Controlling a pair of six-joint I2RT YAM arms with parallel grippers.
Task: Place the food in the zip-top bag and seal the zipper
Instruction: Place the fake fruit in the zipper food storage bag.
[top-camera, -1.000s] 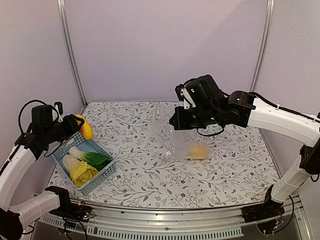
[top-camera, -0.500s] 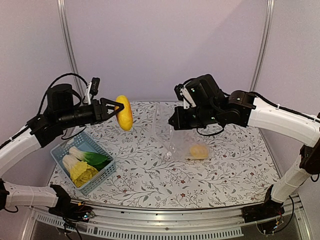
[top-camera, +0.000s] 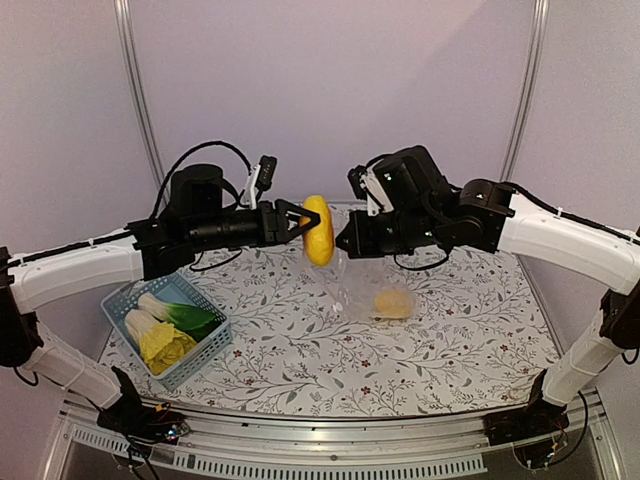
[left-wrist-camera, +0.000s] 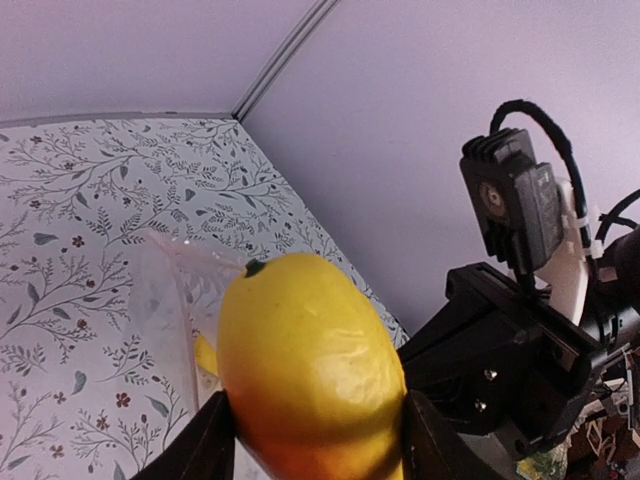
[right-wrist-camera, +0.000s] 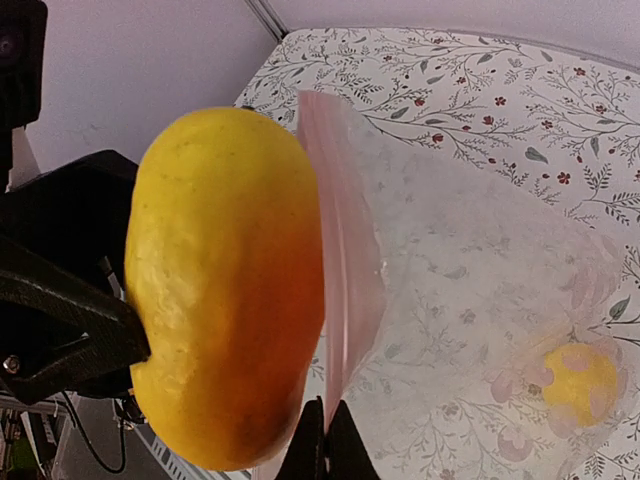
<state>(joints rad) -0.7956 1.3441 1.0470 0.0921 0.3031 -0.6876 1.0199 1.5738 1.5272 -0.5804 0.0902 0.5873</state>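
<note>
— Two arms raised over the floral table (top-camera: 300, 372); what does the left gripper (top-camera: 303, 226) carry?

— Fingers clamped either side of a yellow-orange fruit (top-camera: 317, 230); oblong, yellow on top, orange flush lower down; held in the air above the table; its own wrist view shows a black finger (left-wrist-camera: 215, 445) at each flank of the fruit (left-wrist-camera: 305, 370)

— Position against the zip-top bag (top-camera: 372, 285)?

— Just beside its mouth; from the right wrist view the fruit (right-wrist-camera: 225, 290) sits left of the mouth edge (right-wrist-camera: 345, 280), which reads as a pinkish strip; touching or not, cannot tell

— Right gripper (top-camera: 345, 243)?

— Jaws pinched together on that mouth edge, holding it lifted; fingertips meet on the plastic at the bottom of its own view (right-wrist-camera: 325, 445); the bag's far end lies on the table; mouth stands open, not sealed

— Anything inside?

— One round yellow fruit (top-camera: 391, 303), down at the low end, seen through the crinkled plastic; same fruit in the right wrist view (right-wrist-camera: 580, 385)

— Remaining food?

— In the light-blue basket (top-camera: 200, 362) at the table's near left, well apart from the bag; pale-yellow napa cabbage (top-camera: 165, 345) and dark-green bok choy (top-camera: 195, 320) lying side by side, white stems pointing to the far left
</note>
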